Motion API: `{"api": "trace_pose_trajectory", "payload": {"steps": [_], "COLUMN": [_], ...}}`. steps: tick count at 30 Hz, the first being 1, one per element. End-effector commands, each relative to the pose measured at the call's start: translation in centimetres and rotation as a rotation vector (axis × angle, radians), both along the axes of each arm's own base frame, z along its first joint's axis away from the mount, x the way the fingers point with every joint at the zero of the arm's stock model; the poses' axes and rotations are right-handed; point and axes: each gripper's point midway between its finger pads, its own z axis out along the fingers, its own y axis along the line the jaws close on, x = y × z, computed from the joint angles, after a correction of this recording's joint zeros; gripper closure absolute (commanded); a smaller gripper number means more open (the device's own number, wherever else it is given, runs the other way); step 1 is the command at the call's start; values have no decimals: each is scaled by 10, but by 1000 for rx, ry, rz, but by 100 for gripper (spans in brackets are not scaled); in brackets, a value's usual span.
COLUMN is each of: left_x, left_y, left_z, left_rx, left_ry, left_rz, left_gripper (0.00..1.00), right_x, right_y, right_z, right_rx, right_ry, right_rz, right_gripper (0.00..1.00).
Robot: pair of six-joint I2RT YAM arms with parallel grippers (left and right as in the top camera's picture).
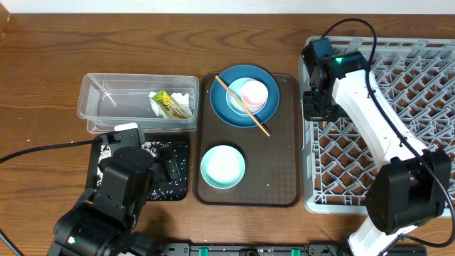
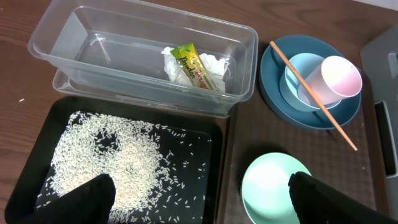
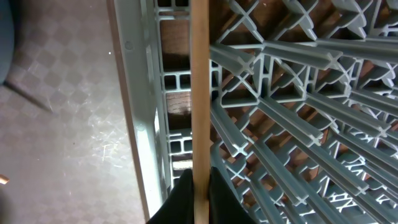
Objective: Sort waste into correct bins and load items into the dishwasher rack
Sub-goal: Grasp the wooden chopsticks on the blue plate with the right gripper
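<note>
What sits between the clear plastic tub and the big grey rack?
The brown serving tray, carrying the blue plate and the mint bowl; the overhead view shows it best.

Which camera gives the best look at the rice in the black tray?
The left wrist view: the rice lies spread across the black tray, nearly all of it visible. In the overhead view the left arm covers most of it, and only scattered grains show. The right wrist view shows none.
</note>
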Motion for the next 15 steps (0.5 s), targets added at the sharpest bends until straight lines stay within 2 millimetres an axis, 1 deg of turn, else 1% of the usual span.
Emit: {"api": "trace_pose_trajectory", "payload": {"steps": [1, 2, 3, 9, 13, 15], "left_x": [1, 1, 1, 1, 1, 1], "left_y": [4, 4, 4, 4, 4, 4], "left_z": [3, 3, 3, 3, 3, 3], "left_rx": [18, 18, 19, 18, 18, 19], "left_ry": [-9, -9, -10, -9, -9, -10], "left_rz": [11, 11, 12, 11, 11, 12], "left_gripper": [8, 8, 8, 8, 8, 8], "right_x": [0, -1, -1, -1, -1, -2], "right_y": [-1, 0, 1, 1, 2, 6], "right_z": [2, 1, 1, 1, 1, 0], "right_rx": [1, 6, 8, 12, 13, 37], "right_ry": [0, 4, 7, 9, 9, 15], "right_rz": [30, 42, 51, 55, 56, 56], "right_gripper": [87, 84, 83, 82, 80, 78]}}
